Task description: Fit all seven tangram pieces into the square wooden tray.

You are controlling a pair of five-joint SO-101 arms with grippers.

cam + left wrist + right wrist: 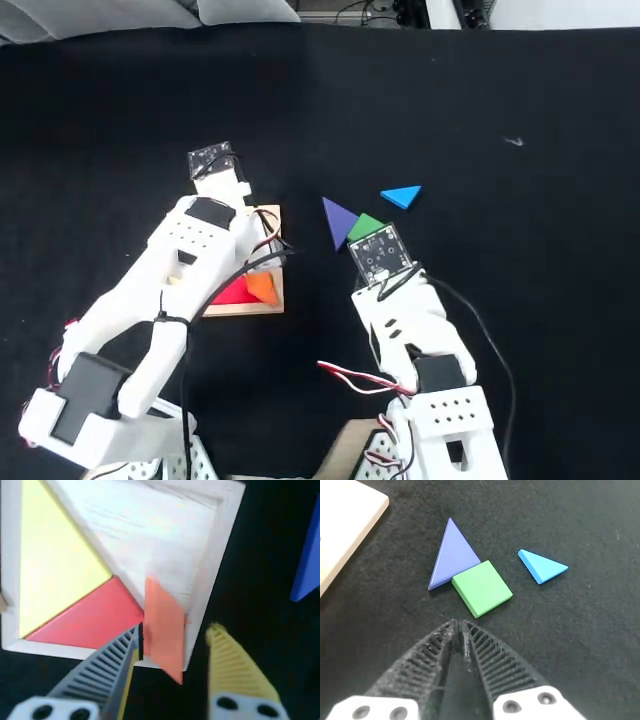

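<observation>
table (520, 100): yellow (55, 560), red (90, 617) in tray (216, 555); orange (162, 615) on rim, left gripper (176, 627) parted around it; purple (451, 555), green (481, 587), blue (542, 567) loose; right gripper (455, 624) closed, empty.

L pincer (176, 630) jaws spread wide; R pincer (456, 628) jaws pressed together, tips aimed fwd & down.

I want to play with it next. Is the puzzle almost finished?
Not yet. The yellow triangle and red triangle lie flat in the tray. The orange piece sits crooked on its rim, between the left hand's open fingers. The purple triangle, green square and blue triangle lie on the table.
</observation>
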